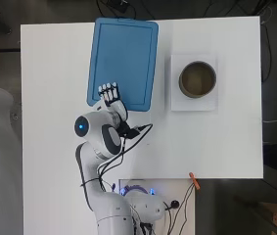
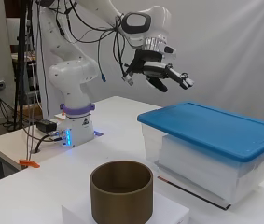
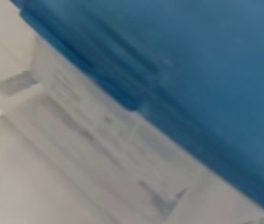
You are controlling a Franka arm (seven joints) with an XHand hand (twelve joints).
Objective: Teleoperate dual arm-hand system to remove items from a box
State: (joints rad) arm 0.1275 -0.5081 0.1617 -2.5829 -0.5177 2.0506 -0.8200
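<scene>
A clear plastic box (image 2: pixel 201 168) with a blue lid (image 1: pixel 123 61) stands on the white table (image 1: pixel 55 73), lid on, so what is inside stays hidden. My hand (image 1: pixel 110 96) hovers over the lid's near left corner with its fingers straight and spread, holding nothing. From the side the hand (image 2: pixel 166 73) is well above the lid (image 2: pixel 215 128), not touching it. The wrist view shows the lid's edge (image 3: pixel 206 70) and the box wall (image 3: pixel 99 140) close up.
A brown round container (image 1: pixel 197 79) stands on a white block (image 1: pixel 177 100) to the right of the box; from the side the container (image 2: pixel 121 190) is in the foreground. An orange clip (image 1: pixel 194 180) lies at the table's near edge.
</scene>
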